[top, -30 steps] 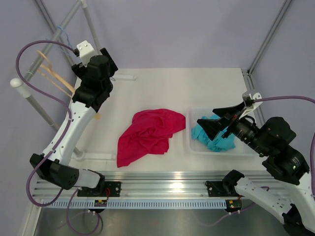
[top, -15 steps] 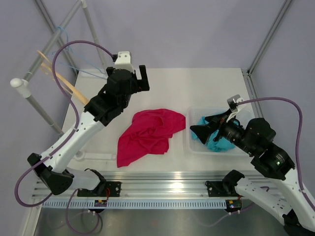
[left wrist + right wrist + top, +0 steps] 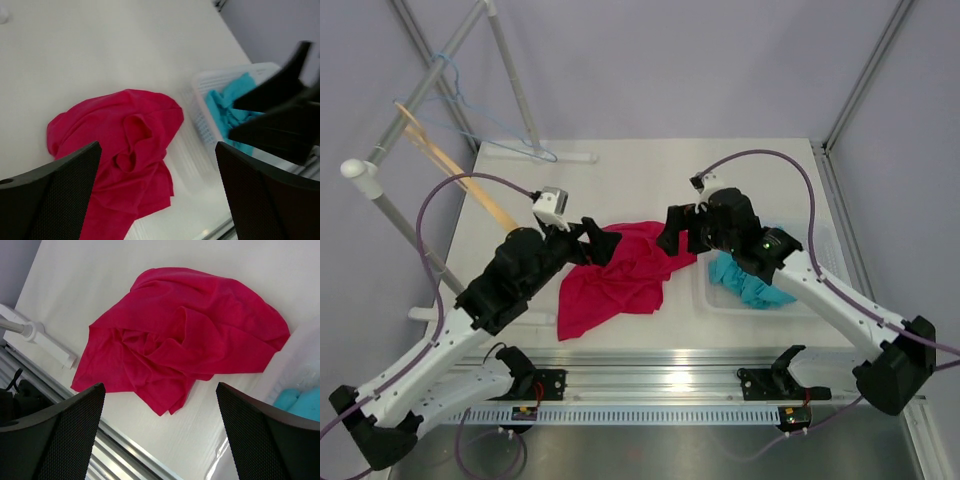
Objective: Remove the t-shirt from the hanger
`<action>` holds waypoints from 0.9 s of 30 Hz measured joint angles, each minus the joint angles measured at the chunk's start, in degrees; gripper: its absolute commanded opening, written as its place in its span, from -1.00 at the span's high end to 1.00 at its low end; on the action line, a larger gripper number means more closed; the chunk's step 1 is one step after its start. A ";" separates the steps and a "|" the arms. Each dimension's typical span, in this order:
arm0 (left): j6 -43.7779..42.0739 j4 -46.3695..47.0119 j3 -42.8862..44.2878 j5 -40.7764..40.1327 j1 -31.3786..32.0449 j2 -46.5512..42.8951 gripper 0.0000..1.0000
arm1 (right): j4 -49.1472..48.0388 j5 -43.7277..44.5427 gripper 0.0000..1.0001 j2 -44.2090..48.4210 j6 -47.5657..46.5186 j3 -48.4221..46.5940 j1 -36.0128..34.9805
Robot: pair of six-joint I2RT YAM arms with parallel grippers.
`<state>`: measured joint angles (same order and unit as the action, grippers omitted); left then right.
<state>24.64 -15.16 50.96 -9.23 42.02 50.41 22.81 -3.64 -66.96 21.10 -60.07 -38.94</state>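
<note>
Far left, the wooden hanger (image 3: 455,172) sits on the rail (image 3: 380,137). Left claw (image 3: 592,243) is spread wide and empty over the red t-shirt (image 3: 620,275), crumpled mid-worktop (image 3: 620,170). Right claw (image 3: 680,232) is also released, above the shirt's right edge, beside the basket (image 3: 770,310).

White table (image 3: 630,165) with t-shirt (image 3: 625,272), bin (image 3: 716,299)

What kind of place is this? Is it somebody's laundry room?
Most likely a robot test lab, not a home. The left arm and right arm are bolted to a metal rail beside a white table, a bare metal frame surrounds it, and the red t-shirt looks like practice laundry.
</note>
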 measured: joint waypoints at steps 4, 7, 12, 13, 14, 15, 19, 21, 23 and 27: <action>1.62 2.14 -4.50 1.11 0.39 -13.97 -0.98 | -2.93 -0.79 -0.99 -9.77 1.29 -4.57 0.00; 2.51 2.25 -4.98 1.68 0.39 -20.68 -0.98 | -5.09 -1.66 -0.99 -17.99 2.21 -9.14 0.00; 3.69 1.25 -5.14 3.54 0.39 -23.85 -0.98 | -5.46 -2.40 -0.99 -31.34 2.12 -17.11 -0.52; 3.91 0.94 -5.35 3.91 0.39 -24.33 -0.98 | -5.18 -2.29 -0.99 -33.77 1.97 -18.69 -0.85; 4.00 0.52 -5.46 4.13 0.39 -24.83 -0.97 | -4.87 -1.97 -0.99 -36.13 1.79 -20.15 -1.36; 4.11 0.11 -5.53 4.31 0.39 -25.38 -0.98 | -4.66 -1.77 -0.99 -38.10 1.75 -21.14 -1.90; 4.37 -1.05 -5.60 4.39 0.39 -26.88 -0.98 | -3.30 -0.74 -0.99 -43.41 1.46 -22.14 -3.67; 4.48 -1.40 -5.60 4.42 0.39 -26.88 -0.98 | -1.92 -0.13 -0.99 -46.01 1.07 -22.97 -4.22; 4.66 -1.53 -5.60 4.46 0.39 -26.58 -0.98 | -0.66 0.07 -0.99 -48.87 0.57 -24.61 -4.52; 4.94 -1.46 -5.79 4.79 0.39 -25.86 -0.98 | 2.75 2.69 -0.89 -53.22 -0.66 -27.87 -5.35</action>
<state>29.58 -16.62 45.17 -4.45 42.41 24.56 25.56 -0.95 -120.18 20.45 -87.94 -44.29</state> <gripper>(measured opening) 0.987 0.975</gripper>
